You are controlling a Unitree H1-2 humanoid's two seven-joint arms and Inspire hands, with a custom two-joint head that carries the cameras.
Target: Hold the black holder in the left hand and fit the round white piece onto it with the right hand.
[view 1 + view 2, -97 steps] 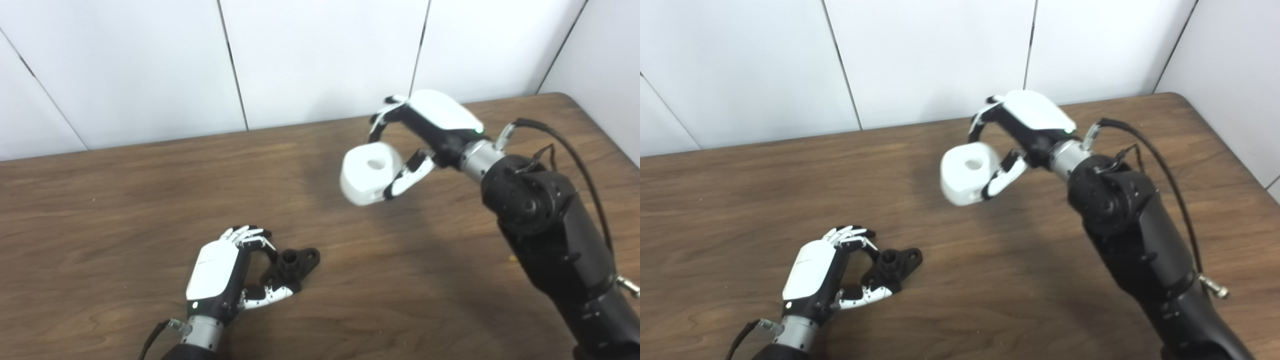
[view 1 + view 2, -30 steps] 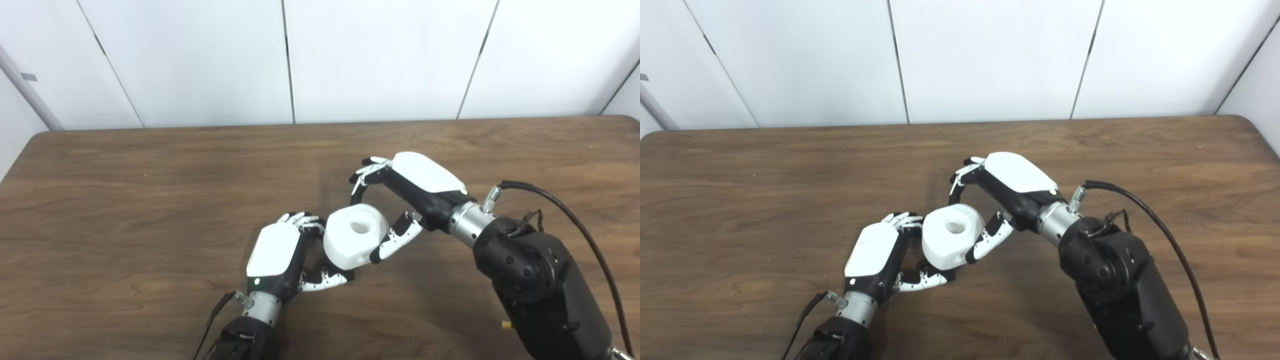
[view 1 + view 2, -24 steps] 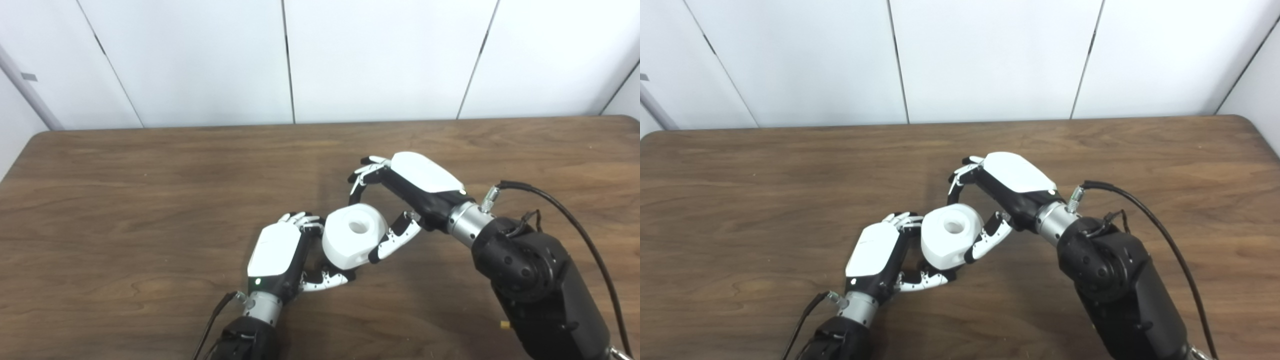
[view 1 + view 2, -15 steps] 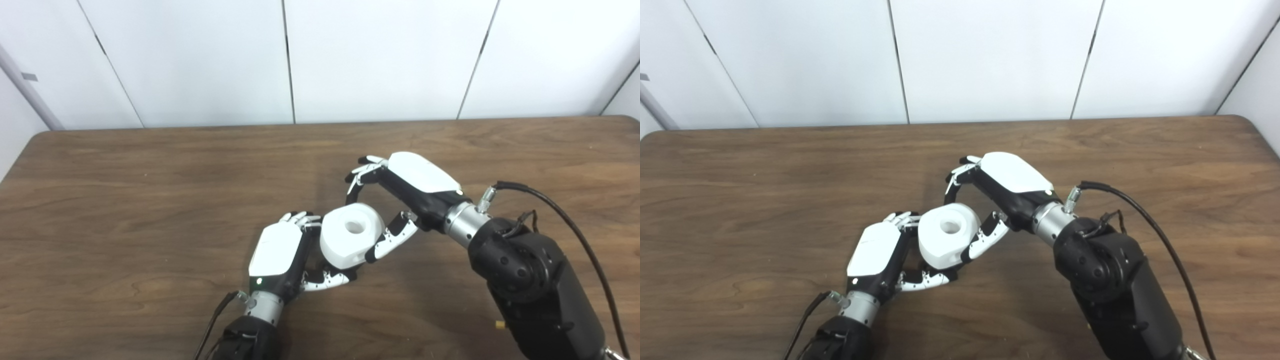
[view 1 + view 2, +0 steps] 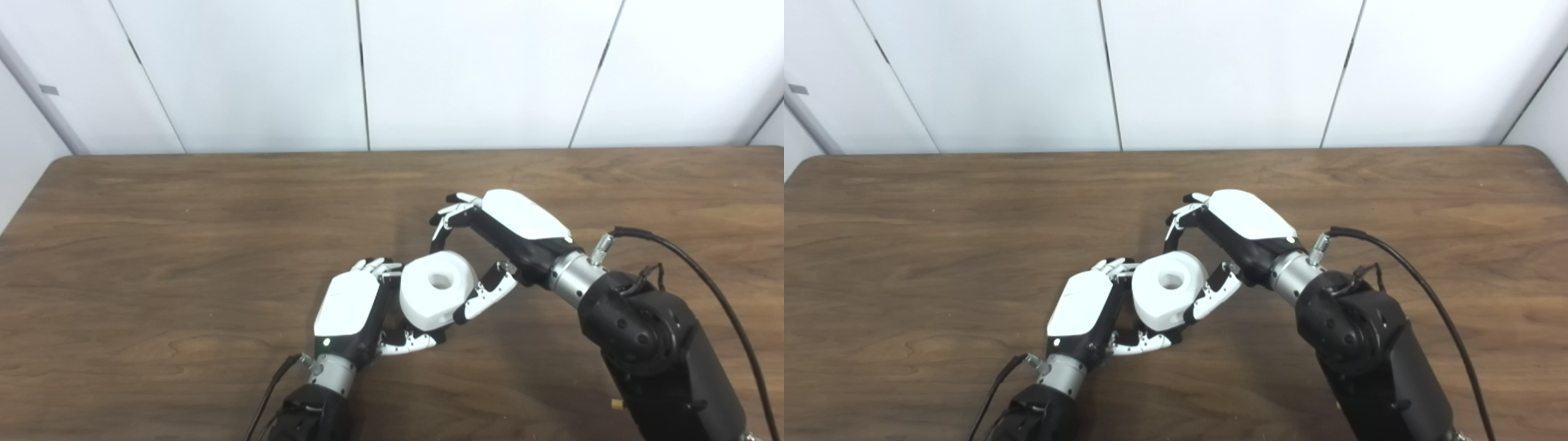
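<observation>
Holding the round white piece (image 5: 437,296) between its fingers and thumb, the right hand (image 5: 499,242) hangs it just over the spot where the left hand (image 5: 358,312) waits. The white piece has a hole in its top, and it sits right beside the left hand, touching or almost touching its fingers.

The left hand rests low on the brown table (image 5: 184,245), near the middle, with its fingers curled toward the right. The black holder is almost all hidden under the white piece, so only a small dark bit (image 5: 436,335) peeks out by the left thumb. I think the left hand is closed on it to keep it from sliding, but the grip itself is hidden.

The right hand grips the white piece by its sides, which leaves the bottom free to slide down onto the holder. I cannot tell if the piece is already pushed on or only resting on top. It looks like the fitting step is happening now, and a gentle push down may be needed.
</observation>
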